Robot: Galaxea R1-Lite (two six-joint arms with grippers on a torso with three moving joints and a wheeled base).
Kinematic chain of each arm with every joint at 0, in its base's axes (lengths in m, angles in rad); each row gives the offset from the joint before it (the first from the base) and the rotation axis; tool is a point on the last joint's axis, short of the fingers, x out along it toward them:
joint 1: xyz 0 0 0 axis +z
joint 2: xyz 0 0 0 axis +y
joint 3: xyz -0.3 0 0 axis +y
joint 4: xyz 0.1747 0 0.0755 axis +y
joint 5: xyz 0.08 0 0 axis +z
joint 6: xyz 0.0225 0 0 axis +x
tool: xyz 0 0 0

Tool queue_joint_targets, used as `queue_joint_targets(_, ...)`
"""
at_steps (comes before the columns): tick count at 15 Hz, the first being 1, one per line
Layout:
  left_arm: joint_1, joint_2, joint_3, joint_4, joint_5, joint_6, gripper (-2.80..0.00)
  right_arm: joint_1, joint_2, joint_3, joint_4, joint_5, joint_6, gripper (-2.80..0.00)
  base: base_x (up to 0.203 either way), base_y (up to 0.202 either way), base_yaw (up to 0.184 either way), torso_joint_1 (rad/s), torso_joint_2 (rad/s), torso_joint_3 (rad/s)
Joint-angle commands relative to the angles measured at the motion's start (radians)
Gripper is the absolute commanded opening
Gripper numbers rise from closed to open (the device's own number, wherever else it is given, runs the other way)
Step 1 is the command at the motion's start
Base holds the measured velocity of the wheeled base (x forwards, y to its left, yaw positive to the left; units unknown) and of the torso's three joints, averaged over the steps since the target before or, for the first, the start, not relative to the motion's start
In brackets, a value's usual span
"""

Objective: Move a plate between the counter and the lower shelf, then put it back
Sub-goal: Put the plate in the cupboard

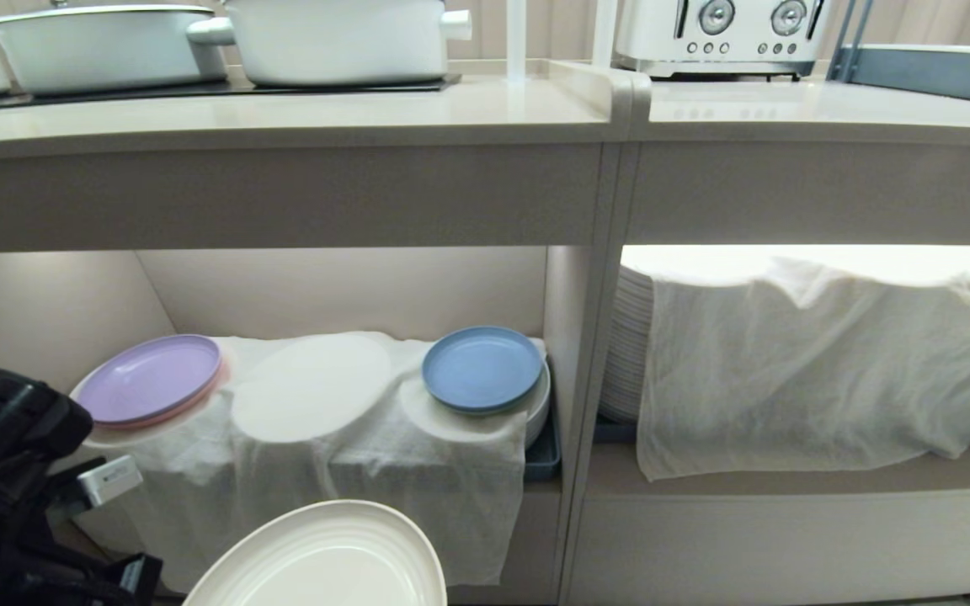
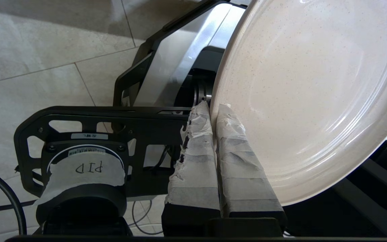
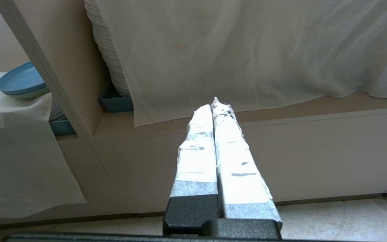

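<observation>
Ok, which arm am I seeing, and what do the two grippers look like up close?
Left arm: glossy black housing with a small white label block. Left gripper: two long black fingers wrapped in wrinkled white tape. Behind it, a black bracket bears a white patch with handwritten letters. Right gripper: the same black fingers in white tape.

Round cream plate (image 2: 314,84) with fine dark speckles; round lilac plate (image 1: 148,379); round blue plate (image 1: 482,368); wrinkled white cloth (image 1: 367,471).
</observation>
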Motion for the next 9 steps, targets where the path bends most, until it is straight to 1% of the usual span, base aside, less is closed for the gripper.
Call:
queue_joint_targets(1,0.000,-0.002,0.003,0.004,-0.001,-0.003,-2.80,0.000,0.001,0.000,-0.001,0.000,0.001,-2.80,0.000,0.000,0.000,0.000,0.00,0.000)
queue_joint_targets(9,0.015,-0.016,0.018,0.004,-0.003,-0.001,-2.80,0.000,0.001,0.000,-0.001,0.000,0.001,-2.80,0.000,0.000,0.000,0.000,0.00,0.000)
